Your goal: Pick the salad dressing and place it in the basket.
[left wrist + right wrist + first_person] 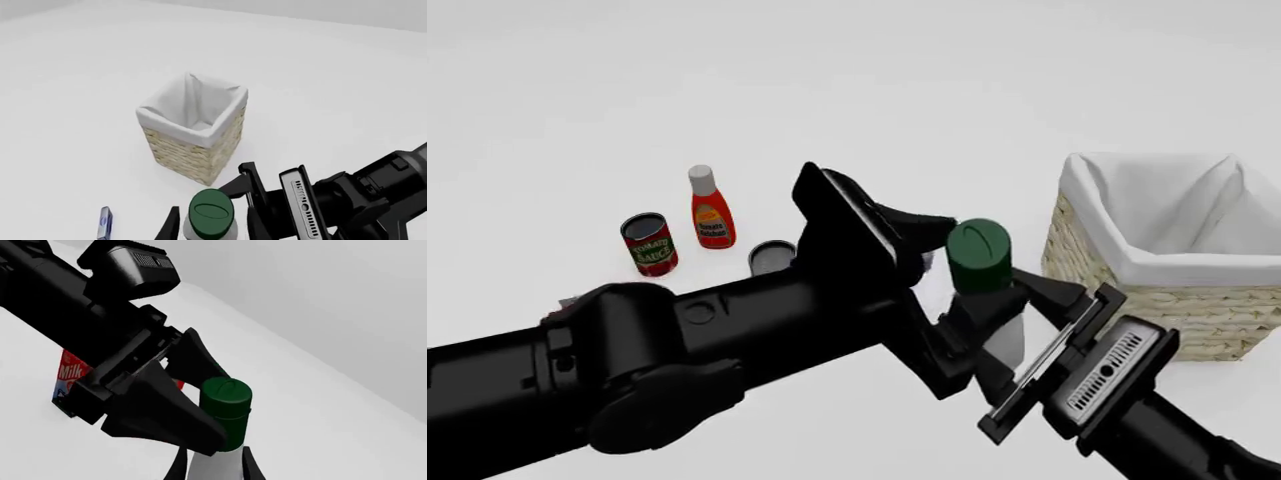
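Aloft between two black arms, the dressing (985, 290) stands upright above the table (854, 80), its dark green cap (978, 256) uppermost and the white body partly hidden by gripper parts. Both grippers meet at the bottle. The right gripper (212, 460) comes up from the near right corner of the front view, and its wrist view shows a finger (179, 465) on each side of the white body, clamped on it just below the neck. The left gripper (210, 220) reaches across from the left; in its own view the fingers flank the cap and neck closely, but whether they press on the bottle cannot be told.

Just right of the bottle in the front view, and further back, the basket (1121, 290) stands by the table's right edge, pale wicker with white cloth folded over its rim. The dressing is outside it, near its left wall.

Well to the left stand a red ketchup bottle (709, 212) with a white cap and a red tomato sauce can (649, 244), close together, with a dark can (771, 257) half hidden behind the left arm. A red milk carton (70, 375) shows behind that arm in the right wrist view
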